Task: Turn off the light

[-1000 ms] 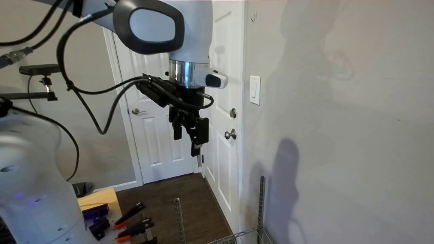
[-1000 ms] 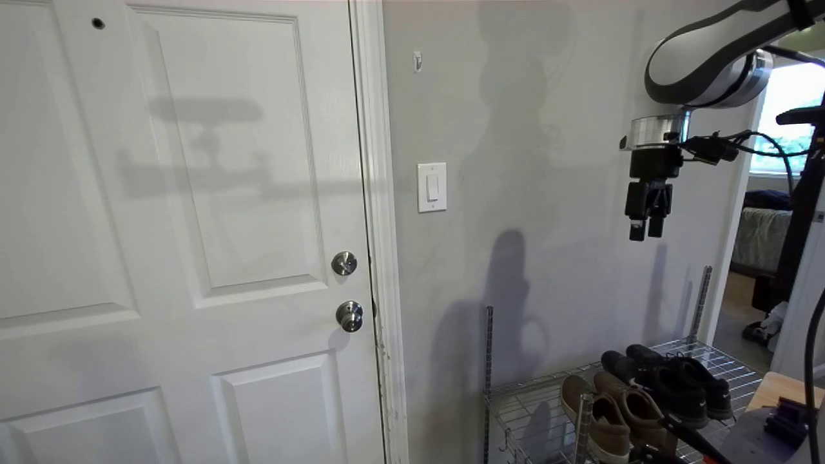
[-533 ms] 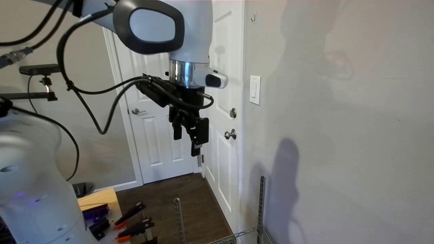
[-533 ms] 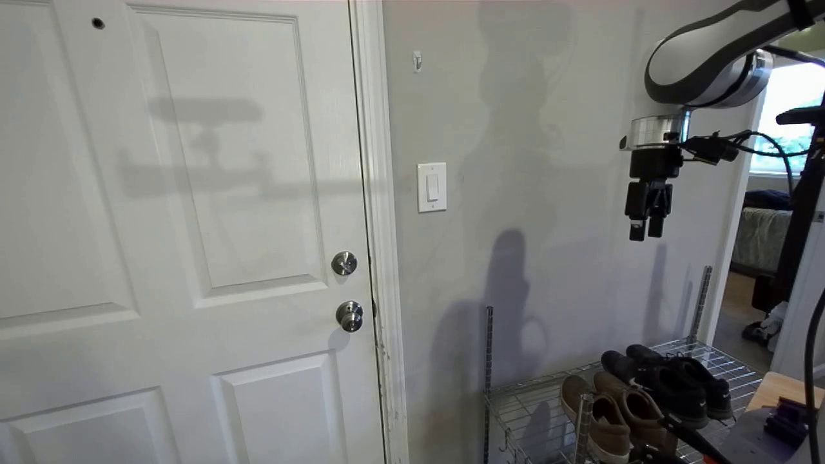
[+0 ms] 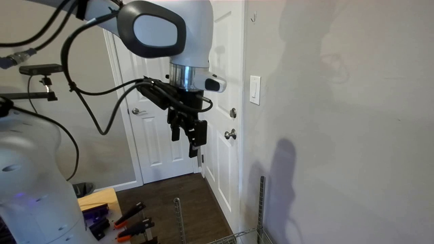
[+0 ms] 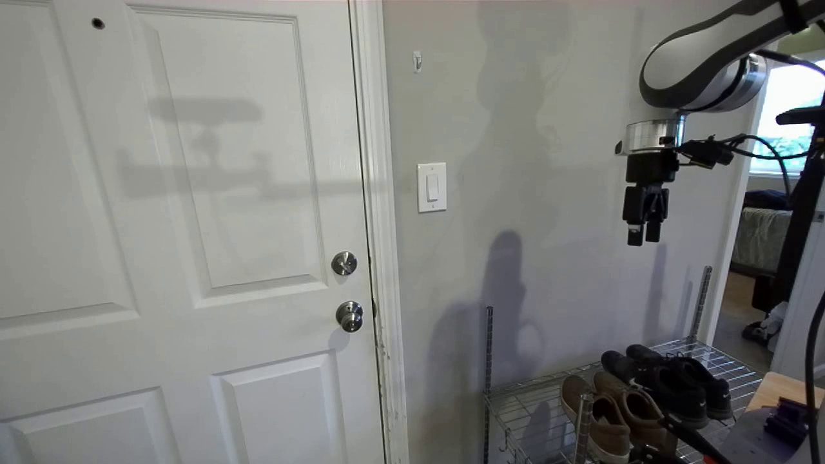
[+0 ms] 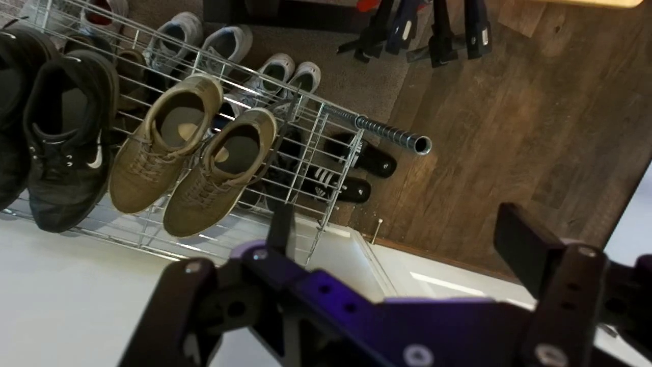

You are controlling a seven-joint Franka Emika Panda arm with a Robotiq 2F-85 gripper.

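Black jaws hang spread wide, pointing down — well apart from the white switch plate (image 6: 432,187).

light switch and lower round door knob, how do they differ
The light switch is white and rectangular; the door knob is shiny metal and round. The light switch sits on the wall, higher than the door knob, which is on the panelled door. The pincer touches neither.

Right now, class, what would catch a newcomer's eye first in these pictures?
Probably the white robot arm, looming upper left in an exterior view. Next comes the white switch on the wall beside the door. In the wrist view, tan shoes lie on the wire rack beyond the open gripper.
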